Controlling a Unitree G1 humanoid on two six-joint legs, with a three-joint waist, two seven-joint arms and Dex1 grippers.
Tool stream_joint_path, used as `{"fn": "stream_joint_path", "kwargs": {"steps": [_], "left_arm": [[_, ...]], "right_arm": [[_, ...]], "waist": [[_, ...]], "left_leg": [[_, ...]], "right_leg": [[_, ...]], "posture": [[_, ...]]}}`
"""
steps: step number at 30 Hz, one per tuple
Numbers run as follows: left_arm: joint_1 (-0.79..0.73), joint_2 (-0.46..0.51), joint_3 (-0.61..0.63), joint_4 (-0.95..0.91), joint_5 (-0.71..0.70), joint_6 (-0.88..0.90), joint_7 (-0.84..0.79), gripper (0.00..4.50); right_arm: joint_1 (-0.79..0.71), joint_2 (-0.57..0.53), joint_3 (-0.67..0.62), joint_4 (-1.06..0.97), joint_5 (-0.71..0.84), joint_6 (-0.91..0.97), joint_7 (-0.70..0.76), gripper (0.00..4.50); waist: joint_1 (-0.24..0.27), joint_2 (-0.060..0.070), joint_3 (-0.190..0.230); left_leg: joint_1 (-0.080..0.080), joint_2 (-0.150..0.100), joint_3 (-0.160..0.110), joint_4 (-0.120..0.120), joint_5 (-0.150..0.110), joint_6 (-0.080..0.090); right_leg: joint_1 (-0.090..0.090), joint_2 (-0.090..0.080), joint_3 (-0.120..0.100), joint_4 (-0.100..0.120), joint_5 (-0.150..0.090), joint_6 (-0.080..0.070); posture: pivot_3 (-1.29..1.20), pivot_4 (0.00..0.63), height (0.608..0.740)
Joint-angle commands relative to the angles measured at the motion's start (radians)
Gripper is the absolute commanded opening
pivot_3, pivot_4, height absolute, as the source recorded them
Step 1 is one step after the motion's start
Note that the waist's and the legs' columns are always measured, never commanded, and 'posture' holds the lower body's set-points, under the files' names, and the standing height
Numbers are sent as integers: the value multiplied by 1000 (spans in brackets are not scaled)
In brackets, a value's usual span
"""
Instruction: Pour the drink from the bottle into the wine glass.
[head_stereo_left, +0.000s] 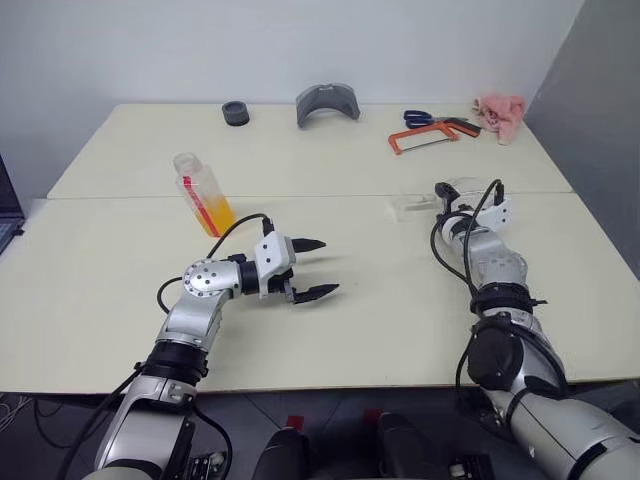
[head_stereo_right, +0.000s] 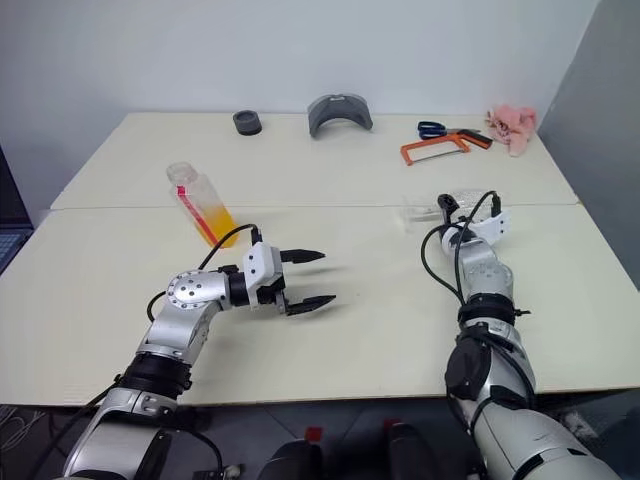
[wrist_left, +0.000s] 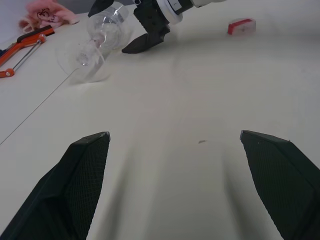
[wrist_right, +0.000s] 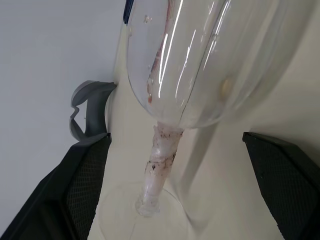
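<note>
Two clear vessels: our squarish plastic bottle (head_stereo_left: 203, 193) (uncapped) holds orange drink (head_stereo_left: 218, 216). The rounded wine glass (head_stereo_left: 420, 202) lies empty. Left gripper (head_stereo_left: 318, 268) and right gripper (wrist_left: 131, 25) gape wide.

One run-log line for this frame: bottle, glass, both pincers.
bottle: upright, uncapped, part full, untouched | wine glass: lying on its side, empty | left pincer: open, idle | right pincer: open, at glass, not gripping

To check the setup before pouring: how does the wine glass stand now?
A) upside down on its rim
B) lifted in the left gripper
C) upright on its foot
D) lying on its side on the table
D: the wine glass lies on its side on the table, its stem between the open fingers of the right gripper.
</note>
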Motion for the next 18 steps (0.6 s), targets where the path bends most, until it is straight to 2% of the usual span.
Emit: {"fn": "stream_joint_path", "kwargs": {"steps": [1, 7, 18], "left_arm": [[-2, 2, -2, -37, 1, -4, 8, 4480], [-5, -1, -5, -39, -1, -4, 6, 4480], [-17, 2, -11, -27, 6, -12, -1, 4480]], "right_arm": [[29, 48, 11, -57, 38, 57, -39, 4500], [51, 87, 16, -150, 72, 81, -54, 4500], [-69, -20, 19, 149, -7, -91, 60, 4500]], "waist": [[-1, 0, 0], [0, 0, 0], [2, 0, 0]], "left_leg": [[0, 0, 0, 0, 0, 0], [0, 0, 0, 0, 0, 0], [0, -1, 1, 0, 0, 0]], "right_leg": [[0, 0, 0, 0, 0, 0], [0, 0, 0, 0, 0, 0], [0, 0, 0, 0, 0, 0]], "posture": [[0, 150, 740], [0, 150, 740], [0, 150, 740]]}}
